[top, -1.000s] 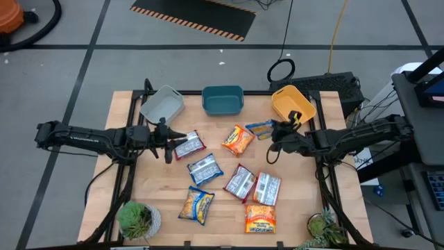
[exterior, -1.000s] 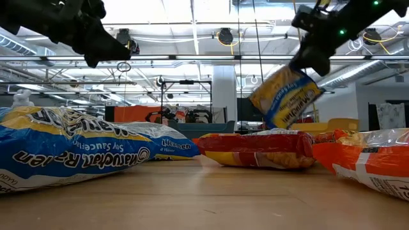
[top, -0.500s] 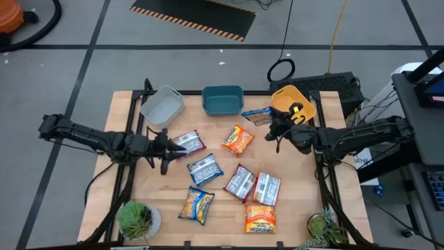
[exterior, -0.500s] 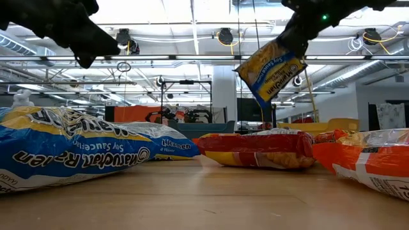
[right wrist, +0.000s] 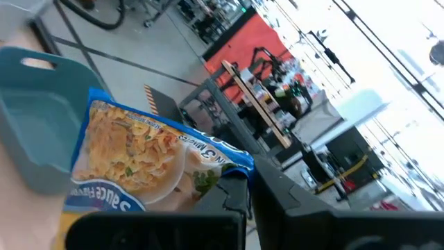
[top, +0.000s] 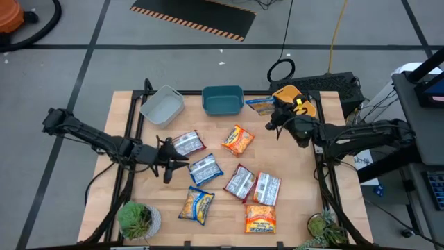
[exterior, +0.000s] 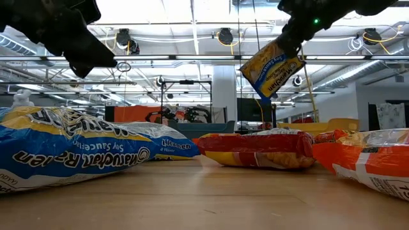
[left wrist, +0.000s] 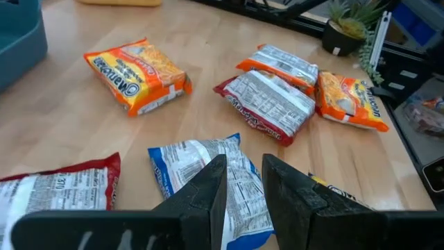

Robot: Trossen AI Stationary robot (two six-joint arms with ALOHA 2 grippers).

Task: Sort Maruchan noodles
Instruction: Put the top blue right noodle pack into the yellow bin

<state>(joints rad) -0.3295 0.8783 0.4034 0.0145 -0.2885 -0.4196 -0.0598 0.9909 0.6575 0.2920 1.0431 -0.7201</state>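
Observation:
Several Maruchan noodle packets lie flat on the wooden table: a blue-and-white one (top: 205, 169), silver-and-red ones (top: 187, 144) (top: 240, 182), orange ones (top: 238, 139) (top: 260, 218) and a yellow one (top: 197, 205). My right gripper (top: 275, 117) is shut on a yellow-and-blue packet (top: 260, 105) and holds it high between the teal tub (top: 223, 100) and the yellow tub (top: 293, 103). My left gripper (left wrist: 243, 167) hovers just left of the blue-and-white packet (left wrist: 208, 180), its fingers a narrow gap apart and holding nothing. My right gripper pinches the yellow-and-blue packet by its blue end seam (right wrist: 220, 171) between its two fingers. The fingers come roughly level from the table's right side. The packet (exterior: 271, 67) is lifted clear and hangs tilted below the fingers, reaching toward the teal tub.
A grey tub (top: 161, 104) stands at the far left beside the teal one. Small potted plants sit at the near left corner (top: 135, 219) and the near right corner (top: 326, 229). Bare wood shows along the table's left side.
My right gripper has risen and gone toward the far edge with the yellow-and-blue packet, tipping up; the packet now hangs higher, between the teal and yellow tubs. My left gripper has swung toward the near edge and sunk a little, coming beside the blue-and-white packet.

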